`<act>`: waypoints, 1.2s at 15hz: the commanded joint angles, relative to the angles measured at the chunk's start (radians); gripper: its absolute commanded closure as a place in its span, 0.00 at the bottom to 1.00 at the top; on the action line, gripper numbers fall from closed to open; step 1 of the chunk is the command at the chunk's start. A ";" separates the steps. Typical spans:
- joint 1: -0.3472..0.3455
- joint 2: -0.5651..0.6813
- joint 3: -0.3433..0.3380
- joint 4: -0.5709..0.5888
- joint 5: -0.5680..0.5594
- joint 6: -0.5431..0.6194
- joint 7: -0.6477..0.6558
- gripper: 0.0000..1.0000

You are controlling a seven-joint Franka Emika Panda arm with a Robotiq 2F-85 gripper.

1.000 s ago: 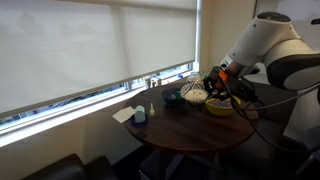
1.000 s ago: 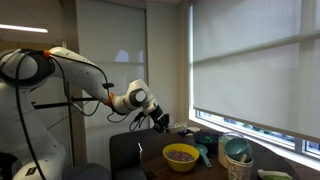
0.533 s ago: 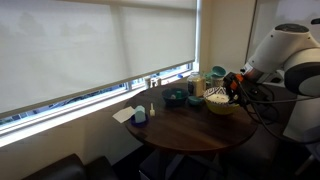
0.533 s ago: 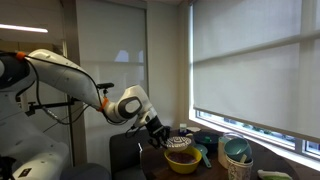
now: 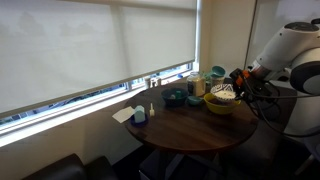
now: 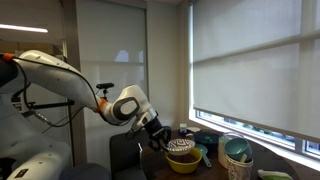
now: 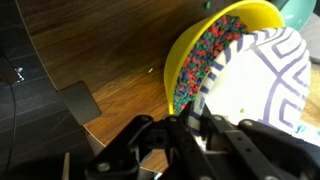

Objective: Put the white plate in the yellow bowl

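The end effector (image 7: 203, 128) is pinching the near rim of the white plate (image 7: 265, 85), one dark finger (image 7: 178, 135) on each side of the edge. In the wrist view the plate sits tilted over the yellow bowl (image 7: 192, 45), covering its right part. The bowl's inside shows a dense multicoloured speckle to the left of the plate. The plate's face carries a pattern of dark lines on white.

In an exterior view the plate (image 5: 223, 92) leans in the yellow bowl (image 5: 219, 104) at the right side of the round wooden worktop (image 5: 180, 135), with the end effector (image 5: 239, 86) just to its right. In the opposite exterior view the end effector (image 6: 162, 143) comes in from the left and the plate (image 6: 181, 147) lies on top of the bowl (image 6: 182, 161).

Left of the bowl stands a dark green bowl (image 5: 175, 98). Farther left, near the worktop's edge, a blue cup (image 5: 140, 116) sits beside a white napkin (image 5: 123, 114).
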 commanded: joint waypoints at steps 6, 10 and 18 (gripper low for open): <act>0.012 0.073 -0.055 0.022 0.120 0.117 -0.139 0.99; 0.020 0.076 -0.064 0.019 0.211 0.084 -0.196 0.68; 0.037 0.010 -0.036 0.007 0.197 0.110 -0.293 0.15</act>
